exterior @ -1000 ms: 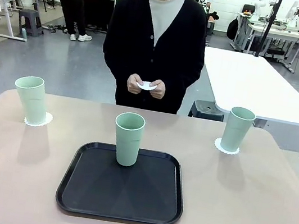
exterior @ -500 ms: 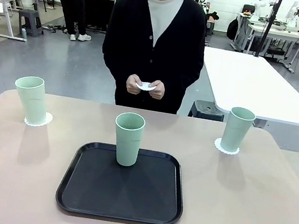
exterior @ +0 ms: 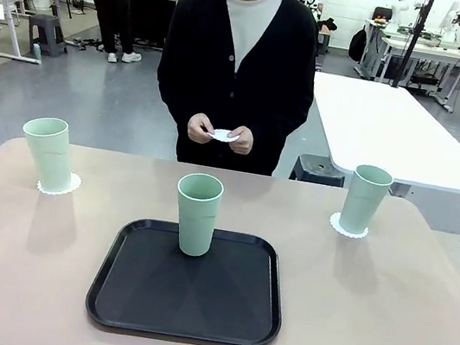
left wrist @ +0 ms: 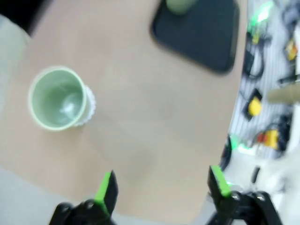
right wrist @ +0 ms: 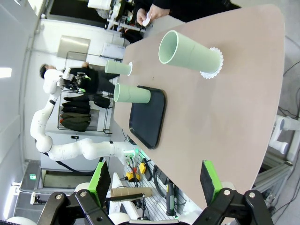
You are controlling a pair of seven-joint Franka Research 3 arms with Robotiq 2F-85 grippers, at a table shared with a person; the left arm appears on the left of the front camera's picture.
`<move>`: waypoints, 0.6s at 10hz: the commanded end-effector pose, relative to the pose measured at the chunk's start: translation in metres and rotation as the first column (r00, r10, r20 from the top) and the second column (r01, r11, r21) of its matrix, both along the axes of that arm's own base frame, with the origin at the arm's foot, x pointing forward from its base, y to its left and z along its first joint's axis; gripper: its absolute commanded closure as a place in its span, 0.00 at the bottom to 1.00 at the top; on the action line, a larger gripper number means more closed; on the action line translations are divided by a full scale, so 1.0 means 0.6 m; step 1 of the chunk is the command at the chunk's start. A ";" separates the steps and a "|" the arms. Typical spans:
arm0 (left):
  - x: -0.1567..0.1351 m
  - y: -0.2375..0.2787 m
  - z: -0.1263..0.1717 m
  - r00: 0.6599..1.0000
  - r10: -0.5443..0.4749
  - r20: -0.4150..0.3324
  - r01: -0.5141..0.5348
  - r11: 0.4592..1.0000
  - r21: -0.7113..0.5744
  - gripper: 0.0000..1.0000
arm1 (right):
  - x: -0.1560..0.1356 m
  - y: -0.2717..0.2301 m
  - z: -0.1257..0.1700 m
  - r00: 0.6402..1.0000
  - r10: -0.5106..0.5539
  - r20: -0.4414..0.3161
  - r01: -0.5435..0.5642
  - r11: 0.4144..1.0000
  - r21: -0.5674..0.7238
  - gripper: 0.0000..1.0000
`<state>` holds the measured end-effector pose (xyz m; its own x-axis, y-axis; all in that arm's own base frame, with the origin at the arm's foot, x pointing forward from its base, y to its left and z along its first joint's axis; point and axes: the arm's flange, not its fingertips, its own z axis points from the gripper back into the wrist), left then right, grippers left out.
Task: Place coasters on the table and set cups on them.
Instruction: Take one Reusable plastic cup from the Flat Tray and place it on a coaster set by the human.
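Holding coaster [exterior: 223, 135], person [exterior: 238, 69] beyond tray [exterior: 184, 305] with cup [exterior: 197, 213], left fingers [left wrist: 104, 188] and right fingers [right wrist: 100, 180] spread, empty

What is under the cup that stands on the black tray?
The cup stands on the black tray; no coaster edge sticks out around its base. The spot directly beneath is covered.

Three cups [exterior: 196, 213], three coasters [exterior: 71, 185], one tray [exterior: 192, 302], one table [exterior: 382, 319].

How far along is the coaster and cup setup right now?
Done: the left cup and right cup each stand on coasters on the table. In hand: the person holds the third coaster. Left: the middle cup sits on the black tray, awaiting it.
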<state>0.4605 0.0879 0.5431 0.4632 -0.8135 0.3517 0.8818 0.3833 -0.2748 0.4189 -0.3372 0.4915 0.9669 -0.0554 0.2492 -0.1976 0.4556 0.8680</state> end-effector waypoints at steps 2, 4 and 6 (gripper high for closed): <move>-0.072 0.014 0.012 0.908 0.412 -0.072 -0.417 0.879 -0.231 0.00 | 0.002 0.003 0.003 1.000 -0.009 0.003 0.009 1.000 0.010 0.00; -0.102 0.035 -0.017 0.832 0.528 -0.171 -0.555 0.790 -0.261 0.00 | 0.002 0.003 0.003 1.000 -0.009 0.003 0.009 1.000 0.010 0.00; -0.122 0.059 -0.061 0.802 0.510 -0.312 -0.594 0.738 -0.321 0.00 | 0.002 0.003 0.003 1.000 -0.009 0.003 0.009 1.000 0.010 0.00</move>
<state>0.3922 0.1258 0.5128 0.8724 -0.2686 0.4083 0.4772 0.6488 -0.5927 0.4189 -0.3373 0.4915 0.9668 -0.0555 0.2492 -0.1976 0.4557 0.8679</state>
